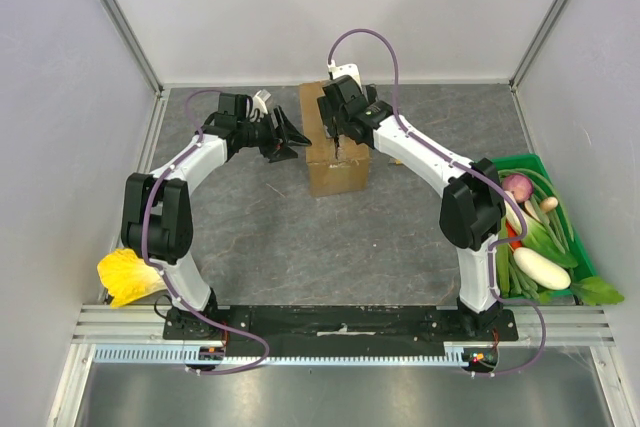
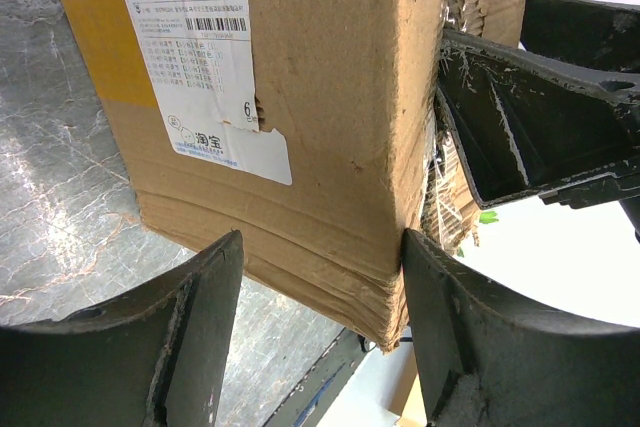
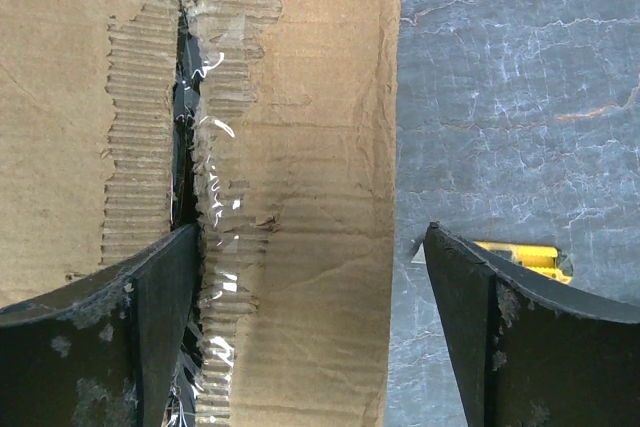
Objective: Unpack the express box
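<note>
The express box [image 1: 335, 162] is a brown cardboard carton standing mid-table, with a white shipping label [image 2: 200, 57] on its side. Its top flaps are shut, and the centre seam [image 3: 190, 147] is torn, with loose clear tape along it. My left gripper [image 1: 290, 139] is open at the box's left side. In its wrist view [image 2: 322, 237] a box corner lies between the fingers, and the right finger touches that corner. My right gripper [image 1: 340, 137] is open over the box top. In its wrist view [image 3: 311, 230] one finger sits at the seam and the other hangs past the box edge.
A green crate [image 1: 520, 160] of vegetables stands at the right edge. A yellow leafy lump [image 1: 128, 275] lies at the near left. A small yellow object [image 3: 520, 257] lies on the grey table beside the box. Walls enclose the sides and back.
</note>
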Action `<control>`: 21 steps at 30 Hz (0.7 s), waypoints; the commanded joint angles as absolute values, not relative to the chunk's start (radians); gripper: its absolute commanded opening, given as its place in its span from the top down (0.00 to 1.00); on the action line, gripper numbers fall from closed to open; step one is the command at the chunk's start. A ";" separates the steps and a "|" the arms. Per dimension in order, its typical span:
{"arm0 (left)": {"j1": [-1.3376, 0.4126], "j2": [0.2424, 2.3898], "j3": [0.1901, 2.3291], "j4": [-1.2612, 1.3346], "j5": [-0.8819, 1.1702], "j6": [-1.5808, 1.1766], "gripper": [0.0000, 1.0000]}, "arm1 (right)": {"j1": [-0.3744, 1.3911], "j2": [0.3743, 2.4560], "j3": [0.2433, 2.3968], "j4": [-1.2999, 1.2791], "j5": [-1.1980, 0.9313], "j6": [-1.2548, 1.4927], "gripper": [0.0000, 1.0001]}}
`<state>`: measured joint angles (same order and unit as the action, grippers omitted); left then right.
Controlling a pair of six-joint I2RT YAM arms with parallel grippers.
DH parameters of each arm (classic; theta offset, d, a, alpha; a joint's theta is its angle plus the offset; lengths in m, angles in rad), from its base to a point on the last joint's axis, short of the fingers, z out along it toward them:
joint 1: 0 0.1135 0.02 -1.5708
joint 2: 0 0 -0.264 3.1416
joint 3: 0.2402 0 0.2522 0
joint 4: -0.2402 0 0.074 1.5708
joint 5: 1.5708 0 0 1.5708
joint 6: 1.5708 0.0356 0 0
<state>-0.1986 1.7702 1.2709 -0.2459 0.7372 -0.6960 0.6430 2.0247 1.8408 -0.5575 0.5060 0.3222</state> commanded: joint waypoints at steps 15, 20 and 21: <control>-0.201 1.802 1.305 -0.391 0.600 -0.604 0.34 | 0.630 1.945 1.940 -0.663 0.692 0.166 0.22; -0.201 1.807 1.304 -0.394 0.600 -0.603 0.34 | 0.632 1.947 1.945 -0.672 0.672 0.166 0.40; -0.201 1.806 1.302 -0.394 0.600 -0.603 0.34 | 0.632 1.948 1.947 -0.675 0.672 0.167 0.44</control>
